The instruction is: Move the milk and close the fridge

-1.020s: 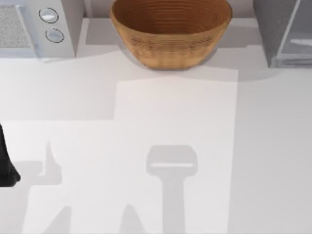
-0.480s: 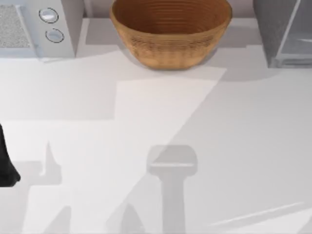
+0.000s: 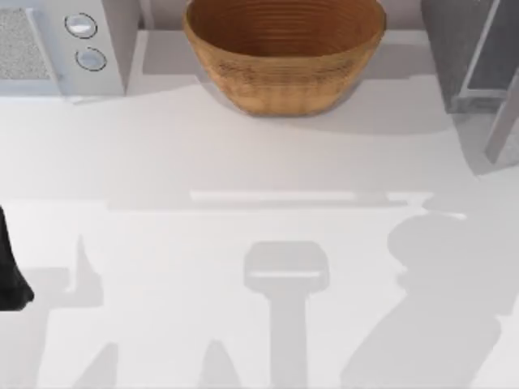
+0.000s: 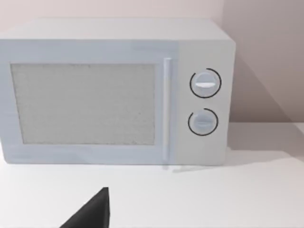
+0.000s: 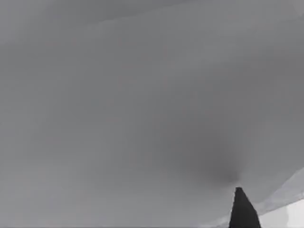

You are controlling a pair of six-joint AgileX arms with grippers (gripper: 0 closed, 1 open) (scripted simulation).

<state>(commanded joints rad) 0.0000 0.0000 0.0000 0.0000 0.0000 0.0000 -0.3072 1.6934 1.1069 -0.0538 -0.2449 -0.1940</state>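
Up at the far right corner of the white table (image 3: pixel 243 162), the grey box-shaped fridge (image 3: pixel 454 49) was seen standing with its pale, translucent door panel (image 3: pixel 504 113) swung outward, its edge angled toward the table's right side. A round woven wicker basket (image 3: pixel 284 53) was placed at the far middle, between the fridge and a white microwave with two round knobs (image 3: pixel 61 44) at the far left. The left arm (image 3: pixel 12 275) was parked at the table's left edge; from its wrist view the microwave (image 4: pixel 118 92) was faced squarely, and one dark fingertip (image 4: pixel 92 213) was visible low over the table. In the right wrist view a single dark fingertip (image 5: pixel 243 209) was seen against a plain grey surface. Whether either gripper was released or clenched could not be told. Where the milk was could not be told.
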